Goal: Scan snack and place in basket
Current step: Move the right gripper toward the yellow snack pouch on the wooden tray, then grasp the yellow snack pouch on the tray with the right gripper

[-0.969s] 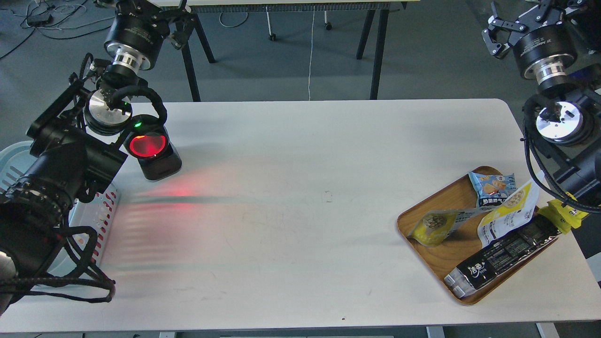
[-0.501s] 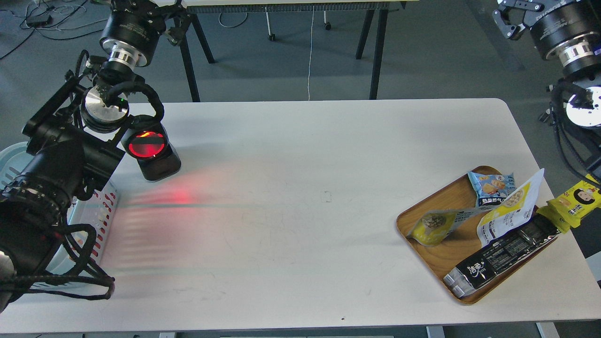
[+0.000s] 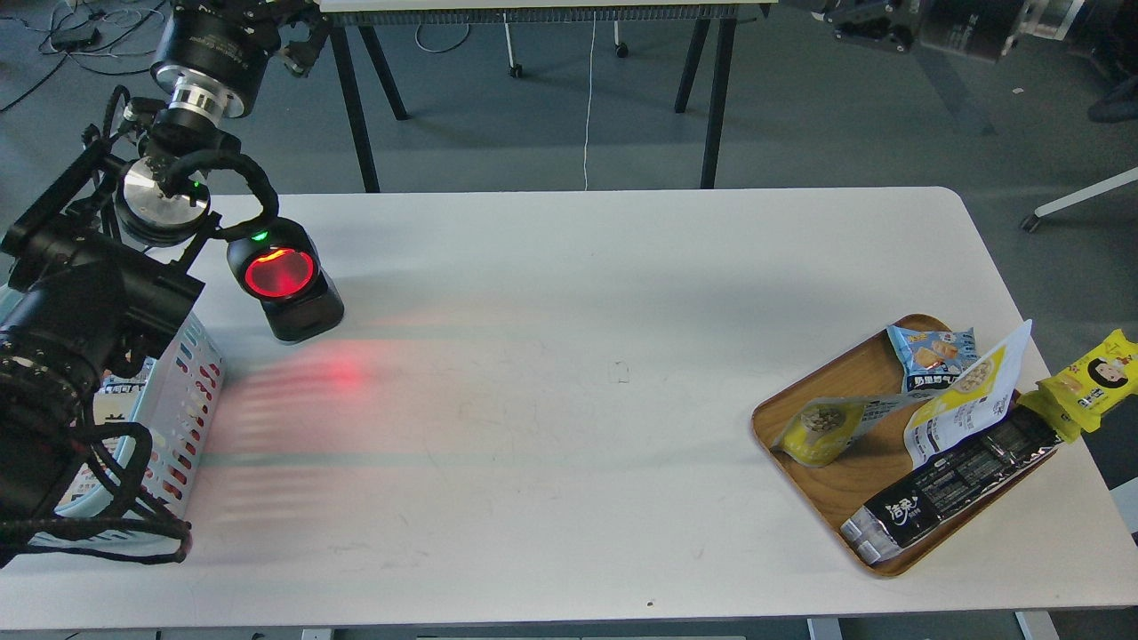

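The snack (image 3: 822,425), a small pouch with a yellow lower part and a round window, lies on its side on the left of the wooden tray (image 3: 853,498). The light blue basket (image 3: 173,418) stands at the table's left edge, largely covered by my left arm. My left gripper (image 3: 293,36) is high at the top left, cut by the frame edge; its fingers cannot be told apart. My right gripper (image 3: 858,22) is a dark shape at the top right edge, far above the tray, and holds nothing that I can see.
A black scanner (image 3: 286,289) with a glowing red window stands beside the basket and casts red light on the table. The tray also holds a blue packet (image 3: 932,354), a larger yellow-and-white pouch (image 3: 965,400) and a black pack (image 3: 951,489). A yellow packet (image 3: 1089,382) lies off the tray.
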